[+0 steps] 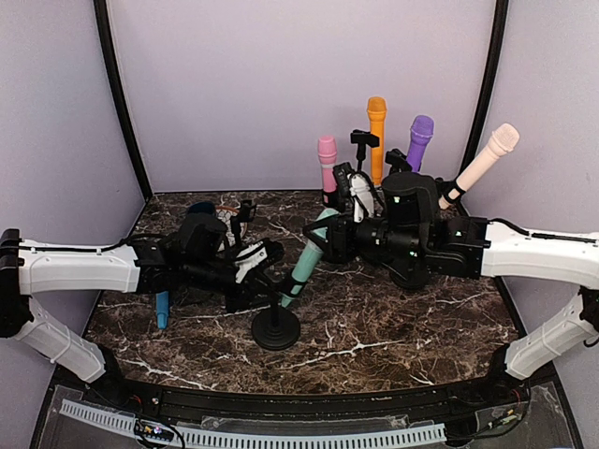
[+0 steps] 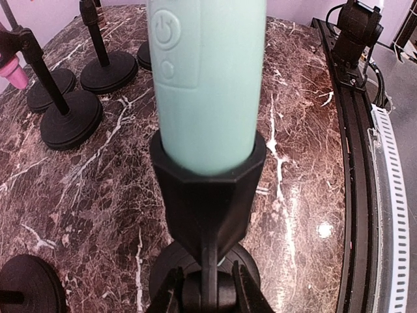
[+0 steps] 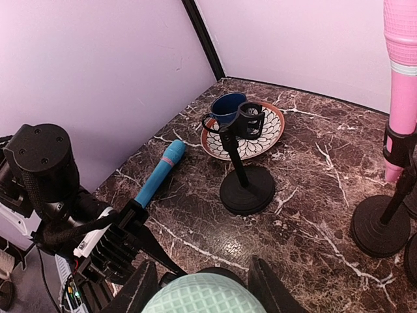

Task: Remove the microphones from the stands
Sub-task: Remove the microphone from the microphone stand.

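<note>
Teal microphone (image 3: 203,298) head cropped, clasped by right gripper (image 3: 203,277), left gripper (image 2: 207,290) pinching stand (image 2: 208,202)

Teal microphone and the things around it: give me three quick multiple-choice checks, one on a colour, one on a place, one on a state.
1. What colour is the cup on the plate?
A. Red. B. Dark blue. C. White.

2. Where is the blue microphone?
A. Propped against the wall. B. Lying flat on the table. C. On the plate.

3. What state is the teal microphone in?
A. Seated in the clip of its stand. B. Lying on the table. C. Lifted clear of the stand.

Answers:
1 B: the right wrist view shows a dark blue cup.
2 B: it lies full length on the marble.
3 A: the left wrist view shows its lower end inside the black clip.
</note>
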Controlling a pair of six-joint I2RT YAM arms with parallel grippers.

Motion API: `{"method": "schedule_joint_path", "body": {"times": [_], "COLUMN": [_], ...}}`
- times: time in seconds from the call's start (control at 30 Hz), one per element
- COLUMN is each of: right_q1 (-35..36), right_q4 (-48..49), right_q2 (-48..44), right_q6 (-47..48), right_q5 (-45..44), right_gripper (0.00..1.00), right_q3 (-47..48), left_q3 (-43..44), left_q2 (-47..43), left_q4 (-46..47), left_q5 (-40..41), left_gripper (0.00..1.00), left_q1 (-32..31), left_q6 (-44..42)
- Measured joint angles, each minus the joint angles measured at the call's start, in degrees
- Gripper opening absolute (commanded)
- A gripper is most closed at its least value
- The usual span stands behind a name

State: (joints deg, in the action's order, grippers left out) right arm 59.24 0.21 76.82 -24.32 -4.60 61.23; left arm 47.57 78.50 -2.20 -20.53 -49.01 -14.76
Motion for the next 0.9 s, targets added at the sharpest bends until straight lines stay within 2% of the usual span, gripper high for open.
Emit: {"method": "schedule_joint_path", "body": {"times": [0.53, 0.7, 0.9], "right_q1": [0.8, 0.8, 0.4], "right_q4": [-12.7, -12.6, -10.5], "right_q2": [1.0, 1.0, 0.9], "right_q6": [-9.2, -9.8, -5.7], "right_q5": [-10.1, -11.3, -8.4], "right_gripper": [0.31, 0.33, 0.33], "right_q3": [8.1, 8.4, 8.3], "left_q3": [0.3, 0.4, 0.4], "left_q2": [0.7, 1.1, 1.2], "left_q4": [2.6, 2.1, 1.7], "left_q5": [0.3, 0.7, 0.7], "left_gripper": [0.0, 0.0, 0.0], "left_q1": [-0.1, -0.1, -0.1], "left_q6": [0.2, 0.2, 0.2]}}
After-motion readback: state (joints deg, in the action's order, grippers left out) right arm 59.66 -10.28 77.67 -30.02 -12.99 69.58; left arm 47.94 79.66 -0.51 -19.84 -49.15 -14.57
